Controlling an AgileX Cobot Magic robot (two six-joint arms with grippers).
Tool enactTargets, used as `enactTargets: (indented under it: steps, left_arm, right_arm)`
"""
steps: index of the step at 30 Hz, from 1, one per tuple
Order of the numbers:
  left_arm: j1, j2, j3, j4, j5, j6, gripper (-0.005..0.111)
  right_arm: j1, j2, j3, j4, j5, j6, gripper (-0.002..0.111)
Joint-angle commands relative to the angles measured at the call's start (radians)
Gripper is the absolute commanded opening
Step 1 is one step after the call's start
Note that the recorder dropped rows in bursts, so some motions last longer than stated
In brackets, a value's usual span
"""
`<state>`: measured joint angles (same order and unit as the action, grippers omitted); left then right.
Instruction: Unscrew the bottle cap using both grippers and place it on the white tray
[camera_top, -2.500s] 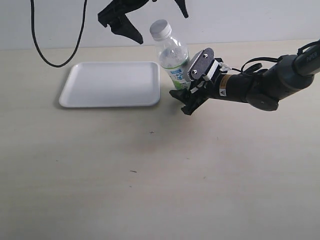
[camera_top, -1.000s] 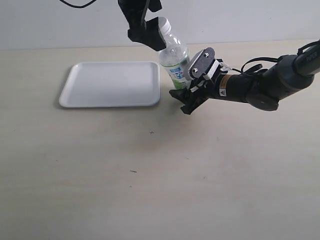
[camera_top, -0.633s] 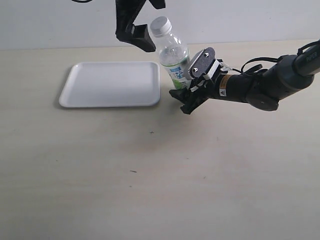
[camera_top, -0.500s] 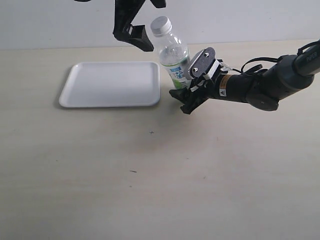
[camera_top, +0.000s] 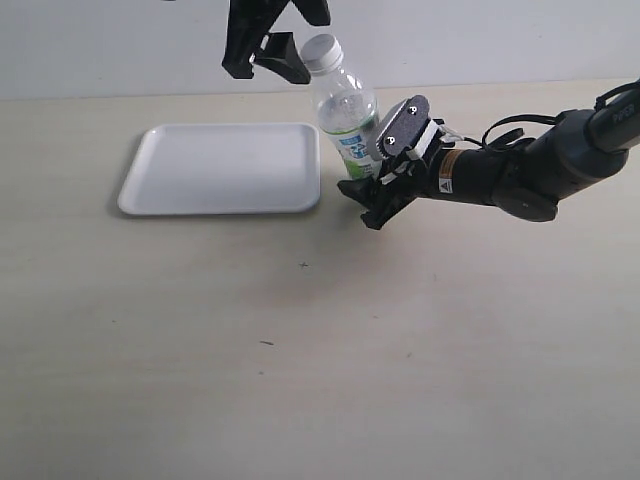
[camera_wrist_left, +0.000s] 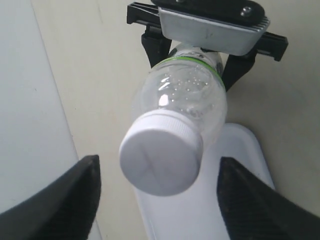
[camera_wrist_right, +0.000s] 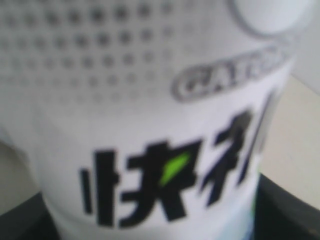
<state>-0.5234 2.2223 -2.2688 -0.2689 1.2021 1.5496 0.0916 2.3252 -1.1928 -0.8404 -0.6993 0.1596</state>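
The bottle (camera_top: 347, 112) stands tilted just right of the white tray (camera_top: 200, 175), with the white bottle cap (camera_top: 320, 53) still on its neck. My right gripper (camera_top: 368, 188), the one with the grey plate, is shut on the bottle's lower body. The label (camera_wrist_right: 150, 125) fills the right wrist view, with dark fingers (camera_wrist_right: 282, 212) at its sides. My left gripper (camera_top: 268, 58), the black claw, hovers open just left of and above the cap. In the left wrist view the cap (camera_wrist_left: 161, 159) lies between the two spread fingertips (camera_wrist_left: 70, 200), touching neither.
The tray's bare floor (camera_wrist_left: 220, 215) shows behind the cap in the left wrist view. The right arm (camera_top: 530, 170) stretches in over the table from the right. A pale wall runs along the table's far edge.
The left gripper, which covered the cap a second ago, has drawn back to the left slightly. The cap stays on the bottle. The right gripper and bottle have not moved.
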Motion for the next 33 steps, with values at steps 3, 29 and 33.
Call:
enactTargets:
  steps: [3, 29, 33]
  left_arm:
    - [0.002, -0.014, -0.003, -0.026, -0.004, 0.044, 0.058]
    - [0.002, 0.001, -0.003, -0.060, -0.013, 0.121, 0.058]
    - [0.002, 0.011, -0.003, -0.060, -0.013, 0.121, 0.058]
  right_arm:
    - [0.002, -0.008, -0.001, -0.011, -0.007, 0.000, 0.000]
    - [0.002, -0.008, -0.001, -0.016, -0.007, 0.000, 0.000]
    - [0.002, -0.008, -0.001, -0.016, -0.007, 0.000, 0.000]
